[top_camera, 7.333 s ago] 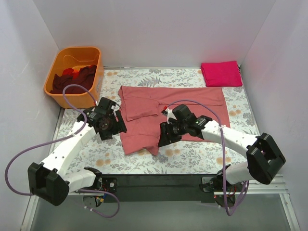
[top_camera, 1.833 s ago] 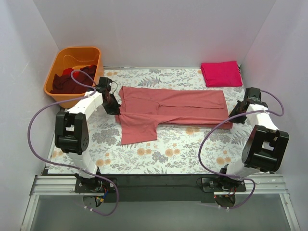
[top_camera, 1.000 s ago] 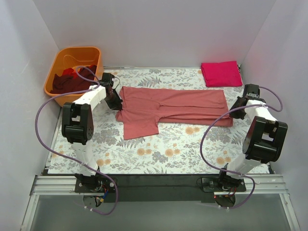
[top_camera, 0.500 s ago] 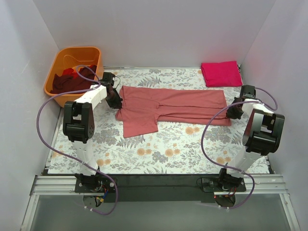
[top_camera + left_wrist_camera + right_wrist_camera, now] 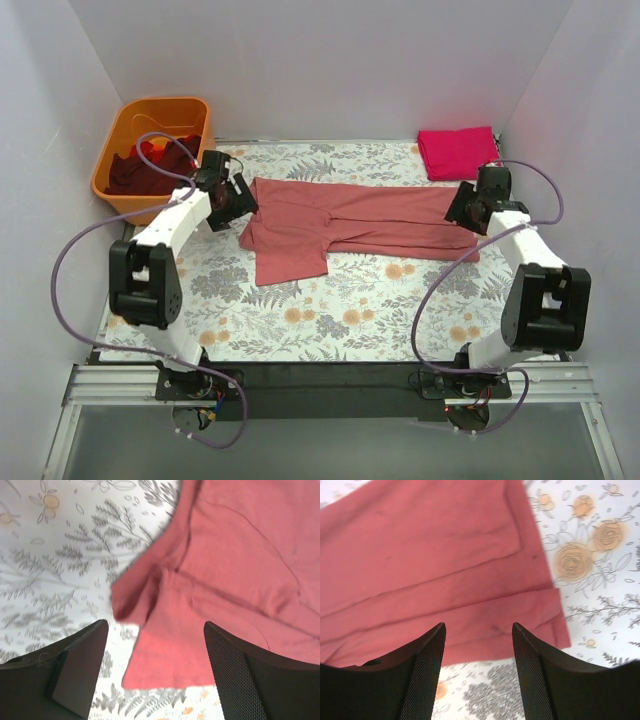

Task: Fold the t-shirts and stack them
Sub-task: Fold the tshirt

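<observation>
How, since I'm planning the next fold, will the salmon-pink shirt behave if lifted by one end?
Probably floppy: the salmon-pink shirt lies in thin flat layers, its edge bunched softly in the left wrist view. It would likely sag and drape. Pushed, it may wrinkle rather than slide whole.

The left arm (image 5: 170, 222) stretches forward, its left gripper (image 5: 155, 625) facing down, jaws wide apart; the right arm (image 5: 520, 240) mirrors it, the right gripper (image 5: 478, 626) less widely spread.
</observation>
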Available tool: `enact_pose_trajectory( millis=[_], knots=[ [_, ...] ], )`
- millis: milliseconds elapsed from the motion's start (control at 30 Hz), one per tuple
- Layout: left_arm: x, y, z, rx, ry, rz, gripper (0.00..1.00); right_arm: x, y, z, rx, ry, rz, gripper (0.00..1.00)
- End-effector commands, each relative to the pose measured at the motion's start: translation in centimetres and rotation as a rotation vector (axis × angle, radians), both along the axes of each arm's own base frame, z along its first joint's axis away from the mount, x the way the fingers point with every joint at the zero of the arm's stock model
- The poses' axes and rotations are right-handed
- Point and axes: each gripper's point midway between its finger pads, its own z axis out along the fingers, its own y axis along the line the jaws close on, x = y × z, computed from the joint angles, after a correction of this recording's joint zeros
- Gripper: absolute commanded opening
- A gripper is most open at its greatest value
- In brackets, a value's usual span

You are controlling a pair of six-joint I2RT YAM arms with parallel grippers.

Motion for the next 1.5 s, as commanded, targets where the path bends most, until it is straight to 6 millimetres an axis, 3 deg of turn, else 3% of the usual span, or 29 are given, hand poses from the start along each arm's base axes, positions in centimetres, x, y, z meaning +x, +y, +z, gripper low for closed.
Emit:
enact_pose_trajectory(
  millis=[0,33,67,167,233,367,567,733,1033,1100,1167,1200,1233,1367,1467],
  knots=[
    [-2.9,-0.7,3.9,0.023,-0.088,-0.022,0.77,-1.4,2.8,1.6,0.017,-0.059,0.069,0.63],
    [-5.0,-1.4,3.1,0.023,-0.065,-0.045,0.77,-1.5,3.7,2.5,0.033,-0.095,0.099,0.63],
    [-6.1,-2.0,2.8,0.019,-0.054,-0.06,0.72,-2.1,6.2,2.5,0.058,-0.1,0.17,0.63],
    [-10.3,-4.2,-0.1,0.022,0.033,-0.12,0.69,-4.1,11.1,2.2,0.136,-0.113,0.311,0.64],
    [-12.6,-5.3,-2.1,0.035,0.087,-0.151,0.68,-5.5,12.9,1.5,0.168,-0.102,0.351,0.64],
    [-14.2,-5.9,-4.2,0.111,0.132,-0.179,0.62,-8.0,17.6,0.4,0.226,-0.083,0.486,0.64],
    [-13.6,-6.4,-5.3,0.212,0.13,-0.196,0.5,-10.3,20.8,-1.4,0.245,-0.022,0.595,0.63],
    [-13.6,-7.6,-5.6,0.224,0.138,-0.21,0.48,-11.3,22.1,-2.1,0.245,0.003,0.645,0.63],
    [-12.8,-8.3,-7.0,0.255,0.153,-0.217,0.48,-11.9,22.2,-3.4,0.228,0.033,0.669,0.64],
    [-12.9,-8.2,-7.5,0.262,0.164,-0.215,0.44,-11.9,22.2,-3.4,0.225,0.034,0.672,0.64],
    [-13.3,-8.1,-8.0,0.267,0.179,-0.222,0.26,-12.0,22.1,-3.5,0.219,0.033,0.678,0.64],
    [-13.3,-8.0,-8.0,0.27,0.181,-0.222,0.09,-11.9,22.1,-3.5,0.213,0.03,0.677,0.64],
    [-13.3,-7.9,-8.1,0.274,0.179,-0.22,0.01,-11.9,22.0,-3.8,0.208,0.037,0.676,0.64],
    [-12.5,-8.2,-7.3,0.276,0.14,-0.236,0.0,-12.0,21.8,-4.1,0.198,0.044,0.686,0.68],
    [-10.6,-8.8,-5.2,0.28,0.072,-0.247,0.0,-12.1,21.9,-4.0,0.198,0.047,0.695,0.68]
  ],
)
